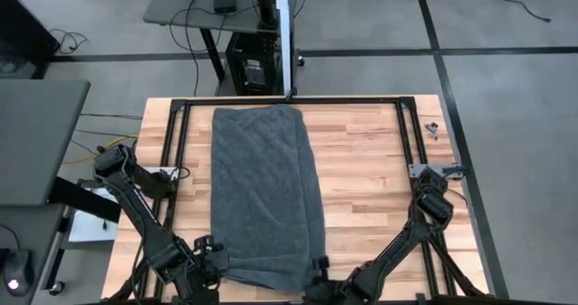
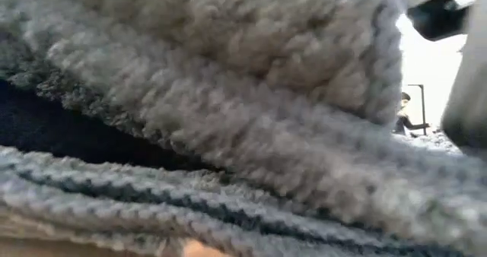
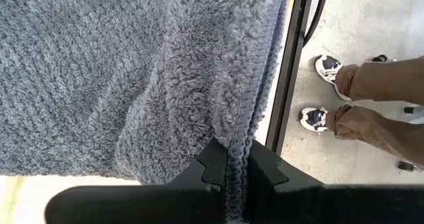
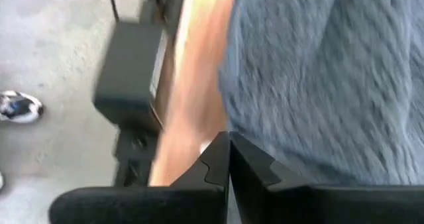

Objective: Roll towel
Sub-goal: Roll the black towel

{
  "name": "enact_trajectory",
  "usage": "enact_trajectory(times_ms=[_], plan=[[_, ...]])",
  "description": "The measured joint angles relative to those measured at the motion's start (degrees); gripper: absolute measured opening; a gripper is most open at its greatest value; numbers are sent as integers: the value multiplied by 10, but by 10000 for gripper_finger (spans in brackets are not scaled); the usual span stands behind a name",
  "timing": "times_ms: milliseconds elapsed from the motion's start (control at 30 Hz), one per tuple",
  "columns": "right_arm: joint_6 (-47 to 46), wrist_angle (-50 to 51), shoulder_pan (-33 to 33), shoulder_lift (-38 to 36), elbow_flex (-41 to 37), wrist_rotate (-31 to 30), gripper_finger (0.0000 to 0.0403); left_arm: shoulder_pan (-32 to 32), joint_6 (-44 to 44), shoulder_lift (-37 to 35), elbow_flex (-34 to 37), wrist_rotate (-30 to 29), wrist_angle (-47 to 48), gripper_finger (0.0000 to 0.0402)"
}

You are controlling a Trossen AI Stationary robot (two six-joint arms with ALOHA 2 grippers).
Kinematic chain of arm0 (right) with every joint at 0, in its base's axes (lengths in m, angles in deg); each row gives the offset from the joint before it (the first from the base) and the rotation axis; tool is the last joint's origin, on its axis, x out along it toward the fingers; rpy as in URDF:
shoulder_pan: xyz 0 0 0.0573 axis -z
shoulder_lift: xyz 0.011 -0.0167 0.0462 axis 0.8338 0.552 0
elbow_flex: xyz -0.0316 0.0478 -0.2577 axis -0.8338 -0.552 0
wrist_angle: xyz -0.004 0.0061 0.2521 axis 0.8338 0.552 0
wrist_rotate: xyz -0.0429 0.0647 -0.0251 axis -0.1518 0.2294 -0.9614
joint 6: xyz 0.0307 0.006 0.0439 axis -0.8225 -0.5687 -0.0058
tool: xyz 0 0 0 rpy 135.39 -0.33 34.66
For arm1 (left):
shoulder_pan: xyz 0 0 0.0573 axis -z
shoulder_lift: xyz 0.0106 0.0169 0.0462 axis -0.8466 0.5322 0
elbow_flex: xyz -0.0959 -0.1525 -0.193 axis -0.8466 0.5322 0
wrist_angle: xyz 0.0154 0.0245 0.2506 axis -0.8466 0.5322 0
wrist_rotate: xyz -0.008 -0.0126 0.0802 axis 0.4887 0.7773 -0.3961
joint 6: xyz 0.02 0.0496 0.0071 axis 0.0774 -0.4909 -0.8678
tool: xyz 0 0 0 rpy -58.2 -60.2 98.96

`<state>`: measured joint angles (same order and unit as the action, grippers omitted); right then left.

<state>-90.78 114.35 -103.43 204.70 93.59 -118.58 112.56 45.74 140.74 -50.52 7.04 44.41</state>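
The towel (image 1: 265, 192) lies lengthwise on the tabletop (image 1: 370, 174), its near end at the near edge. The left gripper (image 3: 237, 174) pinches that hem. The right gripper (image 4: 229, 159) is clenched at the other near corner, seemingly beside the cloth, so a lift risks raising one corner only.

Both arms reach in low to the table's near edge, elbows bent outward; the left gripper (image 1: 209, 262) sits at the towel's (image 1: 265, 192) near left corner, fingers (image 3: 213, 166) pinched on a fold of its edge; the right gripper (image 1: 318, 271) sits at the near right corner, fingers (image 4: 218, 159) pressed together, though whether any cloth is caught between them is unclear.
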Motion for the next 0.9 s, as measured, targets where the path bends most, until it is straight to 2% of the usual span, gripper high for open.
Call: enact_trajectory(times_ms=[167, 267, 633, 800, 900], plan=[[-4, 45, -8, -18, 0, 0, 0, 0, -9, 0, 0, 53, -5, 15], [-14, 57, -11, -20, 0, 0, 0, 0, -14, 0, 0, 58, -10, 28], [-59, 35, -9, -20, 0, 0, 0, 0, -54, 0, 0, 82, -35, 148], [-58, 8, -1, -20, 0, 1, 2, 0, -57, 0, 0, 83, -34, 156], [-53, -17, 5, -20, 0, 1, 24, 0, -52, 0, 0, 81, -29, 156]])
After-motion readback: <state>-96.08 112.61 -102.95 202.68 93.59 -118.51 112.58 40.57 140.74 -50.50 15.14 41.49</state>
